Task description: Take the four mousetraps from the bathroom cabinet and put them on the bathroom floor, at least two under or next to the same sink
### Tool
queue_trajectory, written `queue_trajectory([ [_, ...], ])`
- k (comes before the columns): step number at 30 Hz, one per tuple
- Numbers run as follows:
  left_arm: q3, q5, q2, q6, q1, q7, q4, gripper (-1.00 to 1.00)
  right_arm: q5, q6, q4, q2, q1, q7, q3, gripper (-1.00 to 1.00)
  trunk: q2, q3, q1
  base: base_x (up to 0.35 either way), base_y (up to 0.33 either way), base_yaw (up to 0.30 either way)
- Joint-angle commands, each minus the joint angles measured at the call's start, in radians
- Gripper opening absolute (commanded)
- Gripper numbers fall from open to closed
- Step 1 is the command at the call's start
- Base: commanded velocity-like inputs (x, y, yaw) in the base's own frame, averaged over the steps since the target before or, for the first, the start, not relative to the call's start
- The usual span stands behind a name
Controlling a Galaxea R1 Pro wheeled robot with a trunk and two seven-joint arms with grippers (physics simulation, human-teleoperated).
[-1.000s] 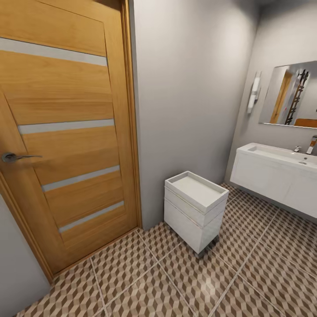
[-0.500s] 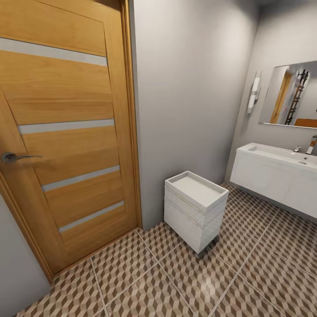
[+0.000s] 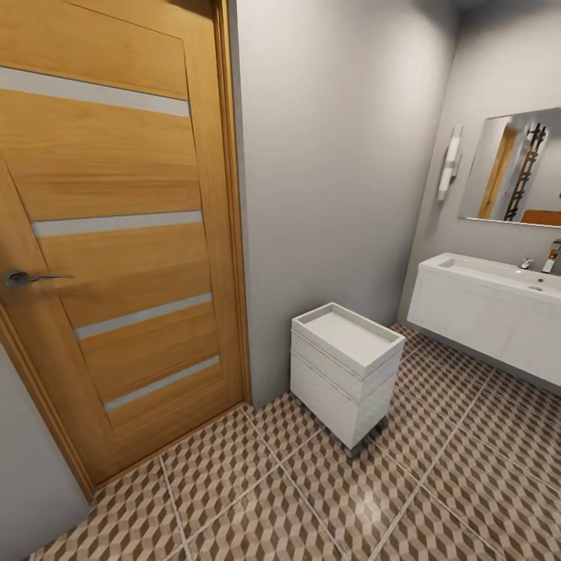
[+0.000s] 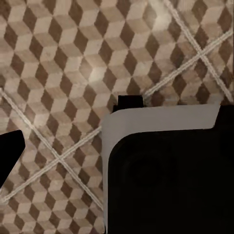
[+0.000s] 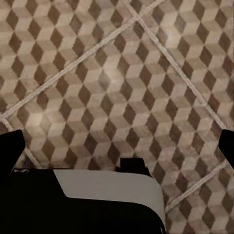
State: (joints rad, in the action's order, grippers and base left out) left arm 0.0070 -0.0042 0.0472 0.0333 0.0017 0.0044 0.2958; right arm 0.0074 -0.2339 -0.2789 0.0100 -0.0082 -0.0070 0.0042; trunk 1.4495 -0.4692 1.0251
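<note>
Open bathroom floor (image 3: 327, 499) between door (image 3: 117, 234) and sink (image 3: 499, 292).

Open floor (image 3: 327, 499); drawer unit (image 3: 343, 374) ahead

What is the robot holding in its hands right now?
Nothing that can be seen. Both wrist cameras look down at the bathroom floor, with no mousetrap between the dark fingertips at the picture edges. The right fingers stand wide apart.

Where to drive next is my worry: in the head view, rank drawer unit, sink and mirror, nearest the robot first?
1. White drawer unit, centre, on the floor.
2. Sink, right, wall-hung.
3. Mirror, above and behind it.
</note>
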Motion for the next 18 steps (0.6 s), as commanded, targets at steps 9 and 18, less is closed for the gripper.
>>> queue_trajectory([
  [9, 0.0, 0.0, 0.005, 0.04, 0.0, -0.001, 0.459, 1.0, 0.001, -0.006, -0.401, -0.001, 0.0, 0.0, 0.002, 1.0, 0.001, -0.001, 0.0, 0.0, 0.0, 0.0],
  [18, -0.003, 0.0, 0.01, -0.108, 0.0, -0.001, 0.43, 1.0, 0.0, -0.046, -0.41, 0.0, -0.001, 0.003, 0.005, 1.0, 0.001, -0.001, 0.0, 0.0, 0.0, 0.0],
])
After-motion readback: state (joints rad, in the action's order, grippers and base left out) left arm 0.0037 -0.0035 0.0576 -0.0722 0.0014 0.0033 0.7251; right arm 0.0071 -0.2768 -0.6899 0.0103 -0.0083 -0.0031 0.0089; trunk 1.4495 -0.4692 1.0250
